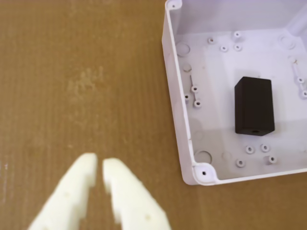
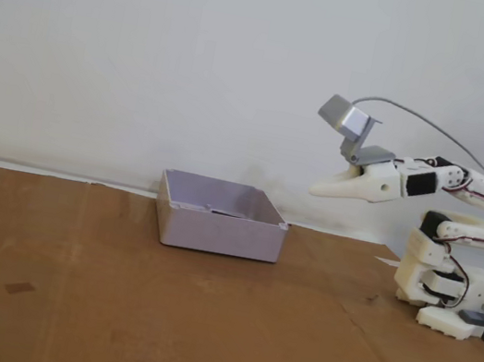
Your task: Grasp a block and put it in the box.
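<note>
Item 1, nearest the wrist camera: gripper (image 1: 100, 168), two cream-white printed fingers (image 1: 128, 196) entering from the bottom edge, tips almost pressed together with only a thin slit between them, holding nothing. Beneath them, bare brown corrugated cardboard (image 1: 72, 86) with a pale scuffed patch left of centre.

Item 2, right of the gripper in the wrist view: box (image 1: 175, 96), pale lilac-grey plastic, low walls, rounded corners with screw holes, small moulded studs scattered over its floor. It rests on the cardboard, well apart from the fingertips.

Item 3, inside the box: block (image 1: 254, 106), matte black, rectangular, lying on the box floor toward the right of the view, clear of the walls, with a small round hole in the face nearest the lower edge.

Fixed view, left to right. Cardboard sheet (image 2: 107, 307) covering the table, a small dark mark at lower left, a white wall behind. Box (image 2: 219, 229) slightly left of centre, standing flat; only a thin dark sliver of the block can be seen over its wall from this side. Gripper (image 2: 317, 190) raised in the air to the right of the box and above its rim, pointing left, touching nothing. Grey metallic camera cube (image 2: 345, 117) mounted above the gripper on a bracket, with a cable arching away to the right. White arm (image 2: 459, 229) with its base at the far right edge of the cardboard.
</note>
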